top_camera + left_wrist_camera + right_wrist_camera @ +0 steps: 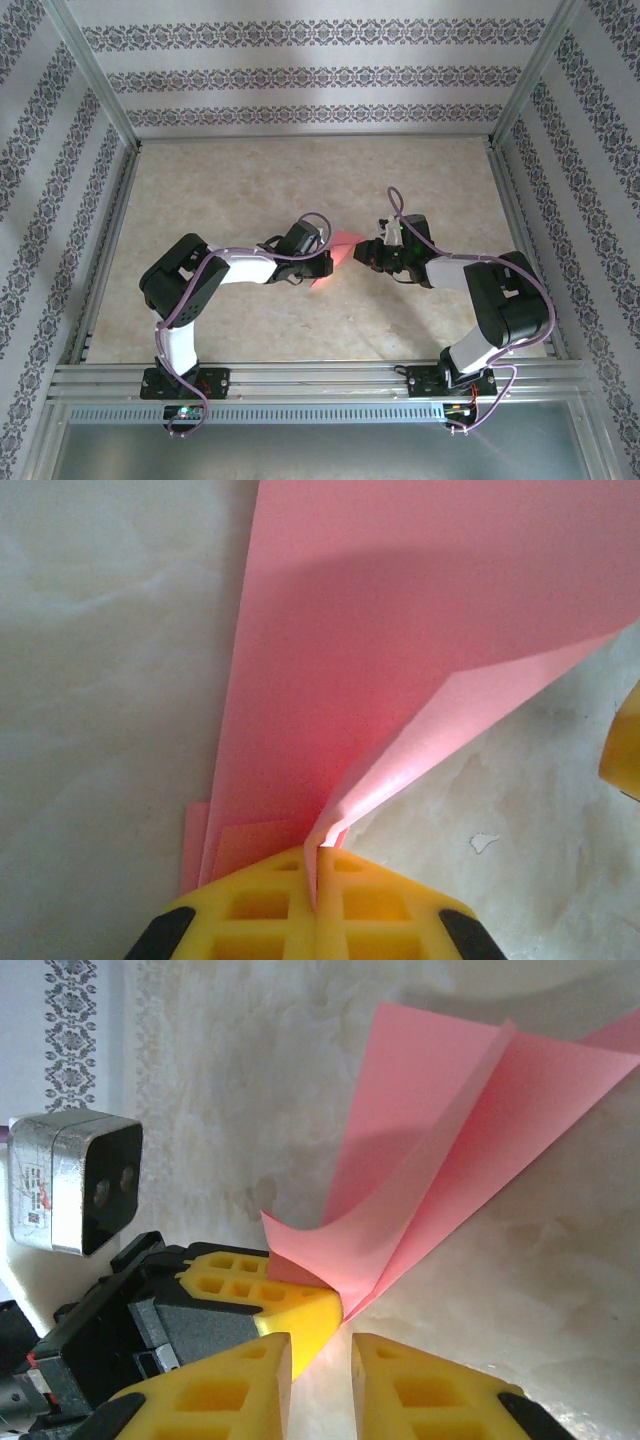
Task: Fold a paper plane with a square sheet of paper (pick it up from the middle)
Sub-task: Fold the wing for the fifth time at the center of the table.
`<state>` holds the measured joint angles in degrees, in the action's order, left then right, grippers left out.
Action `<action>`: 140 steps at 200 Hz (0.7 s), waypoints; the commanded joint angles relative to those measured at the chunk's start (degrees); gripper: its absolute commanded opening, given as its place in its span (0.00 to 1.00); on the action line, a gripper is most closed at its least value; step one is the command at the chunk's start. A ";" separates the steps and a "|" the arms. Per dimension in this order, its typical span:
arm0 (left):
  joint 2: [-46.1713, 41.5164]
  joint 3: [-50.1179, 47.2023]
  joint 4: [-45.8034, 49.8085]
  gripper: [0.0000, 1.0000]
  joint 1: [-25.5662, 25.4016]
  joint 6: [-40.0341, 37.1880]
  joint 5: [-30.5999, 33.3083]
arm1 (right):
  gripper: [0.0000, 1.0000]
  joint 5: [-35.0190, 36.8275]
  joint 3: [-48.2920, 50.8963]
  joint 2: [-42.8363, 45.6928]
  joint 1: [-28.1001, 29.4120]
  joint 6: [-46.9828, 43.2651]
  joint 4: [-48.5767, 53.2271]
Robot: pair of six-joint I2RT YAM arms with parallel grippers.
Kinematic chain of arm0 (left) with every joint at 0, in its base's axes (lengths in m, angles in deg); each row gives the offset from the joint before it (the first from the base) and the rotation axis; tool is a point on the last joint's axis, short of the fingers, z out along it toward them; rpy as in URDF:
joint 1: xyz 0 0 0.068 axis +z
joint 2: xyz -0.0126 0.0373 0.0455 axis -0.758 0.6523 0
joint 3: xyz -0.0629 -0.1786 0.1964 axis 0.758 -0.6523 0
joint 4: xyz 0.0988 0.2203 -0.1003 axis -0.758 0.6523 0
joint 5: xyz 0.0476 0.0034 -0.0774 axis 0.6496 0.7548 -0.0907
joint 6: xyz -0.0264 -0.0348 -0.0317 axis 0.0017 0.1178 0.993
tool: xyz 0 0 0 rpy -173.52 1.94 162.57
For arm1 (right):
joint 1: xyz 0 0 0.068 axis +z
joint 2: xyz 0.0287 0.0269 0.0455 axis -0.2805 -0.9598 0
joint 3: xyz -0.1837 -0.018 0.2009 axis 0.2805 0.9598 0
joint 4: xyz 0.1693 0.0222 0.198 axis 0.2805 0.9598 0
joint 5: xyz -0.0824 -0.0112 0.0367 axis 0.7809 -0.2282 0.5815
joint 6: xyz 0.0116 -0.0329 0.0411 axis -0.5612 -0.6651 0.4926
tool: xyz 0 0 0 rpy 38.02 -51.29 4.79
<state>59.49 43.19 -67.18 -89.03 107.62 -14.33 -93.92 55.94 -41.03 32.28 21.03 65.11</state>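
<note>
Paper (400,680): pink, partly folded, several layers, one straight crease seen. It is placed between the two arms, low over the table (250,180); whether the far end is resting on the table cannot be told. From the left gripper (318,858) the sheet is seen to fan straight ahead, away from the fingertips, widening as it goes. Its upper layer is curled up and over to the right of those jaws. The left jaws are pressed fully together, and the narrow corner of the paper is pinched between them. Right gripper (320,1350): the jaws are parted by a narrow gap and nothing is held in it; bare table is seen through the gap. The pinched corner lies just ahead of that gap, a little left of its centre line, close but not entered. From there the paper's long axis is run ahead and to the right, on a diagonal to the right jaws, with the crease on the same line. The left arm is the nearer, being on the paper; the right is set nearly tip to tip against it. Judged: the coming move turns on that small offset. For the corner or curled layer to be taken by the right jaws, a short advance ahead and slightly left would be called for. The thin edge would need to be lined up with the gap, or it may be pushed aside and crumpled.
</note>
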 commanded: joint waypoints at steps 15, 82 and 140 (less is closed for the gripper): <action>2.36 2.87 7.60 0.04 1.07 0.67 -2.55 | 0.23 1.19 -1.58 -0.50 2.17 -2.93 -0.12; 3.60 4.67 10.23 0.04 1.51 1.67 -3.97 | 0.17 2.18 -5.38 -5.67 5.08 -2.25 -1.56; 4.14 5.76 12.66 0.05 1.87 2.11 -4.98 | 0.13 5.12 -8.94 -9.33 6.99 -0.03 -0.64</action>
<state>61.82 48.46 -60.52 -88.03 108.75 -18.52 -90.89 48.80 -49.17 38.27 20.26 65.02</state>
